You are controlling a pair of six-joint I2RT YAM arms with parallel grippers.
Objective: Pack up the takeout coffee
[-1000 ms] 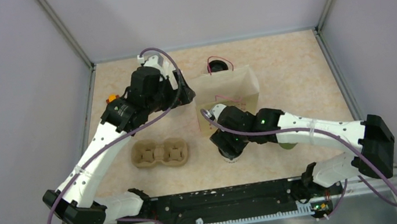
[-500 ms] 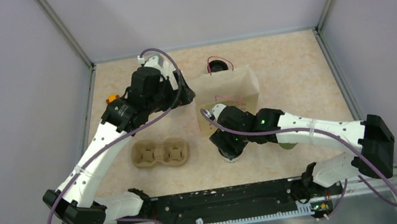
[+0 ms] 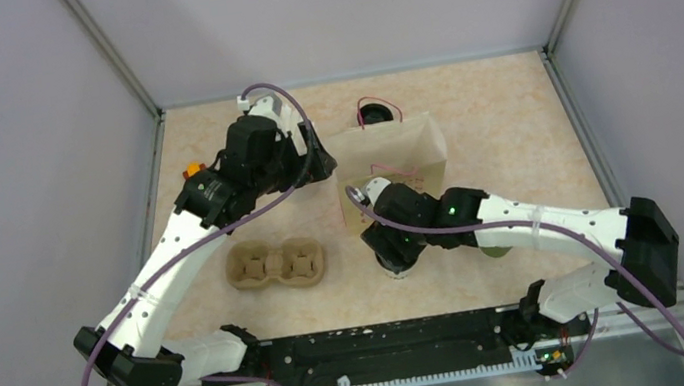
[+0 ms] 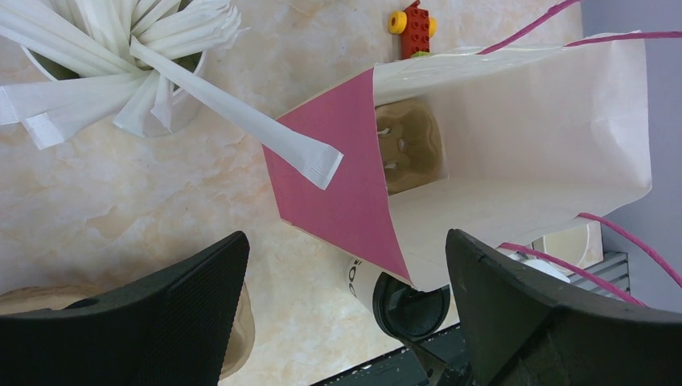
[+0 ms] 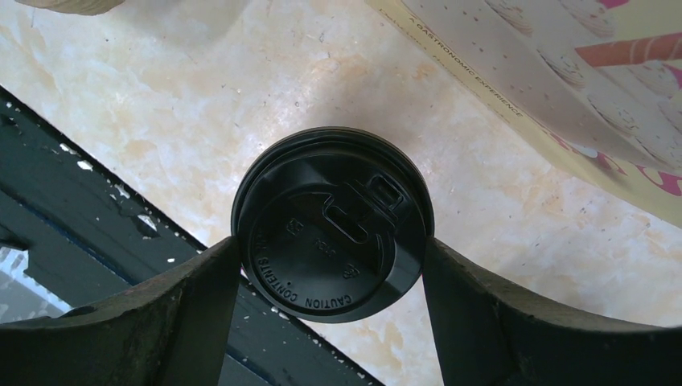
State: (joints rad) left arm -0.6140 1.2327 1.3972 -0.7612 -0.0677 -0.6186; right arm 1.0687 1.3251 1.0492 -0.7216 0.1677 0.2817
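The takeout coffee point(image 5: 331, 229) stands on the table, seen from above as a round black lid; its white side point(image 4: 363, 281) peeks out under the bag's edge. My right gripper point(image 5: 331, 269) straddles the lid, and both fingers touch its rim. In the top view the right gripper point(image 3: 394, 249) covers the cup, just in front of the paper bag point(image 3: 391, 156). The left gripper point(image 4: 346, 310) hangs wide open beside the bag's open mouth, its jaws holding nothing. Inside the bag point(image 4: 531, 129) lies a brown cup carrier point(image 4: 406, 145).
A second pulp carrier point(image 3: 276, 264) lies left of the cup. A white cup of straws point(image 4: 121, 72) and a red toy brick point(image 4: 414, 20) stand near the bag. The black base rail point(image 5: 72, 233) runs close to the coffee. A green cup point(image 3: 495, 250) sits under the right arm.
The right gripper's fingers have drawn in slightly against the lid. Both arms, the bag and the carrier stay where they were.
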